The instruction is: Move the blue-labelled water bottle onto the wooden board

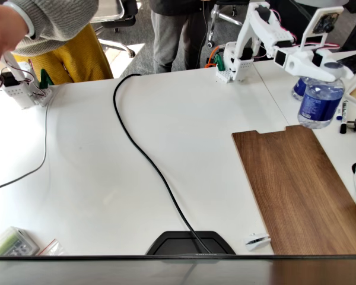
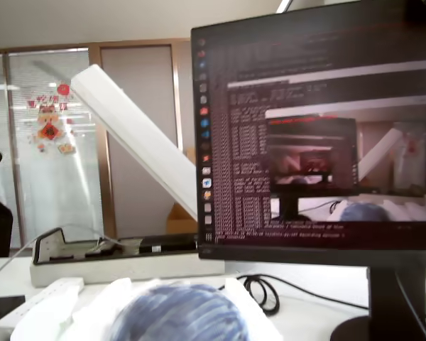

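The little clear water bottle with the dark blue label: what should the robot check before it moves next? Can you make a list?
1. Fingers either side of the small clear plastic bottle with the dark blue label: ok; white fingers flank it in the wrist view.
2. Grip tight: cannot tell.
3. Bottle lifted off the white table: cannot tell.
4. Long dark-brown wooden board free for landing: ok.
5. Second blue-labelled bottle close behind: not ok, may get bumped.
6. Black cable away from board: ok.
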{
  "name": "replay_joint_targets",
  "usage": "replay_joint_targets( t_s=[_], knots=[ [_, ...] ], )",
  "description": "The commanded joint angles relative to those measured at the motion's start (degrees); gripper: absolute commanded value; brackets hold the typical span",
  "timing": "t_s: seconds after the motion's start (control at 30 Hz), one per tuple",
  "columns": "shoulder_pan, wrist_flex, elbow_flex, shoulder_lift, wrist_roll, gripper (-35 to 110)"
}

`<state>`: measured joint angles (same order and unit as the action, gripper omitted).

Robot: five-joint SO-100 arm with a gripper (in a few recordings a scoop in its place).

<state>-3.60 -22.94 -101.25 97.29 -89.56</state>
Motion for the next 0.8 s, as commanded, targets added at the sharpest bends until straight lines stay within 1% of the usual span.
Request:
replay_joint_targets(
  t_s=[0.0,0.13,0.33,0.5,0.63,0.77],
  knots=[
    [-1.1,-0.8,-0.5,-0.2,-1.0,0],
    [-1.6,-1.6,-1.8,-2.6,-1.7,0],
    [-2.9,-12.5,-3.3,-8.5,-2.7,0],
    [-3.3,-18.5,-3.3,-13.6,-3.1,0],
    [-3.1,-19.7,-3.4,-16.2,-2.7,0],
    [-2.5,-23.1,-3.7,-19.3,-1.7,0]
  ],
)
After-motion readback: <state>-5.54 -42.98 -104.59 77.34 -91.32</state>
